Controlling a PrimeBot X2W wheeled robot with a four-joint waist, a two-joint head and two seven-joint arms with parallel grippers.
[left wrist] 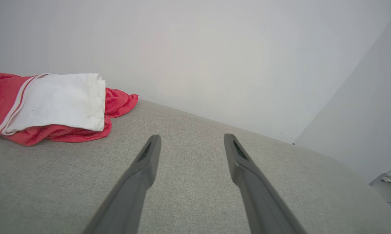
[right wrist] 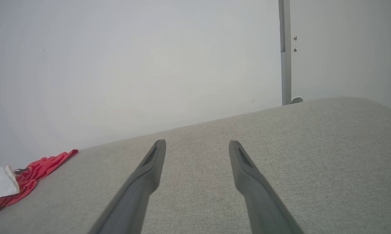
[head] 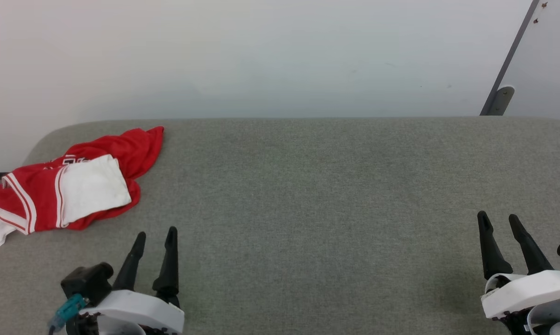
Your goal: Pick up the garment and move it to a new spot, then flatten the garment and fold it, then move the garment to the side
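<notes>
The garment (head: 70, 186) is found crumpled in a heap at the far left of the grey fabric surface (head: 308, 209), near its back left corner. Red cloth is bunched up, and a white sleeve (head: 91, 188) is laid over the top. Red-and-white striped trim is seen toward the heap's left end. A scrap of black-and-white print is glimpsed among the folds but cannot be read. The heap's left end is cut off by the edge of the head view.

The left gripper (head: 156, 232) is held just short of the heap, near it but not touching. Its two dark fingers are spread apart with nothing between them, and bare fabric is seen through the gap in the left wrist view.

The right gripper (head: 497, 216) is held at the surface's right side, well apart from the garment, its fingers likewise parted and holding nothing.

A plain pale wall (head: 261, 56) is noted behind the surface, with a dark slanted strip (head: 508, 60) at its upper right.
</notes>
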